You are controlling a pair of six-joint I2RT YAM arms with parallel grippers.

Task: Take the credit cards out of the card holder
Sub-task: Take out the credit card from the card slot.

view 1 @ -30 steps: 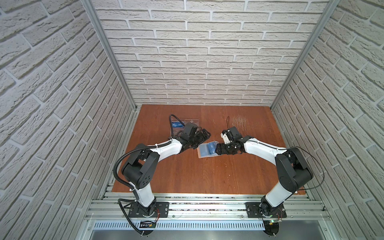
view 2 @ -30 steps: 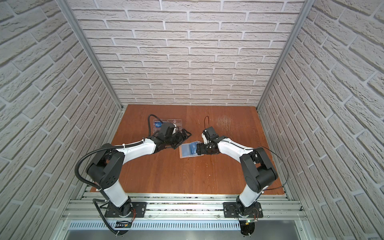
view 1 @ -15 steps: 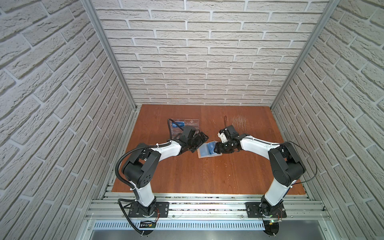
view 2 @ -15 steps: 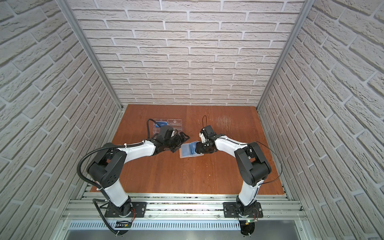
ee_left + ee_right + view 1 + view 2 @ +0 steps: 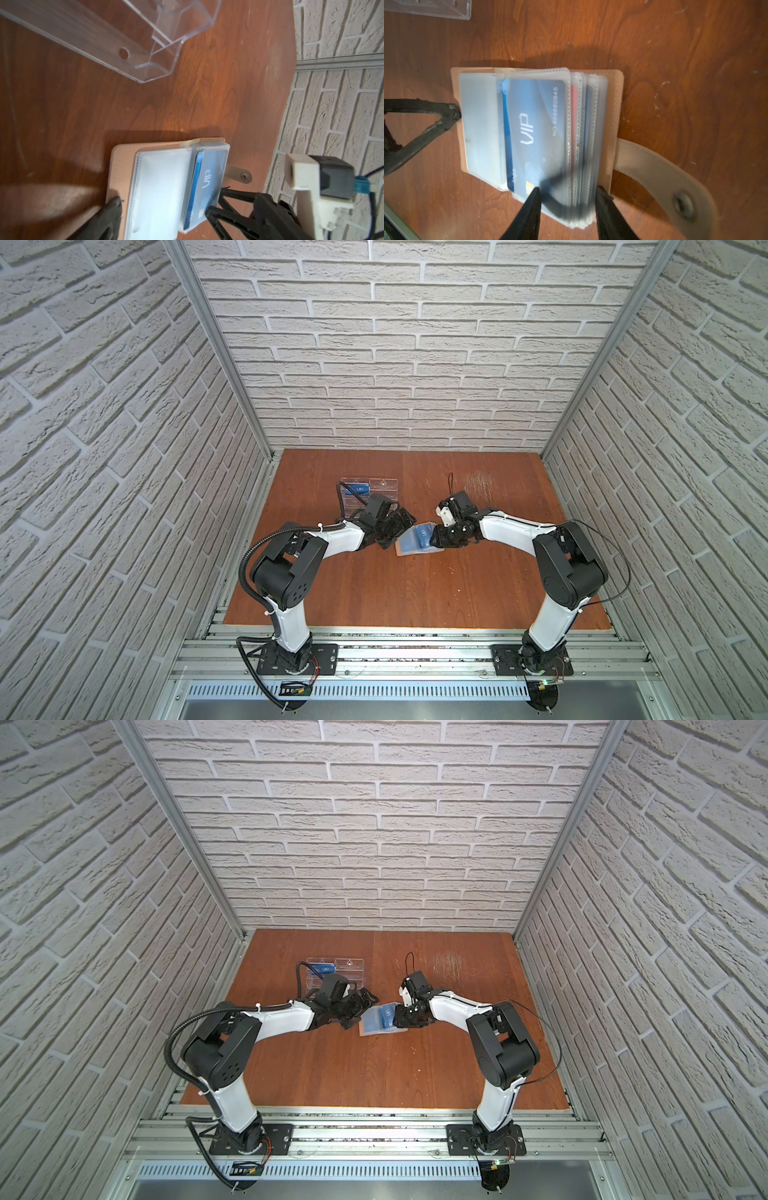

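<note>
Closing in on the open card holder (image 5: 411, 546), two robot arms meet at mid-table (image 5: 415, 597). Far left, toward eleven o'clock from the holder in both top views, a clear acrylic rack (image 5: 372, 499) stands with one blue card (image 5: 360, 488) in it. The left gripper (image 5: 392, 533) sits at the holder's nine o'clock side. Its fingers (image 5: 111, 216) are spread as wide as a second ago, with one tip touching the outer edge of the tan cover.

The holder lies flat and open in the same spot, its sleeve pages fanned up. A blue VIP credit card (image 5: 533, 124) shows through the top sleeve, and more cards are stacked behind it, a red edge among them. The snap strap (image 5: 654, 166) trails loose.

Both grippers have changed: the left one has come down. Over the past second the right gripper (image 5: 435, 541) has stayed at three o'clock. Its fingers (image 5: 529, 212) have narrowed from wide apart to a close straddle of the end of the sleeve stack. Motion blur hides whether they already pinch the card or only bracket the plastic.

By the look of it, the next extraction is just starting. The visible cards remain inside the holder, so several are still to come out.
</note>
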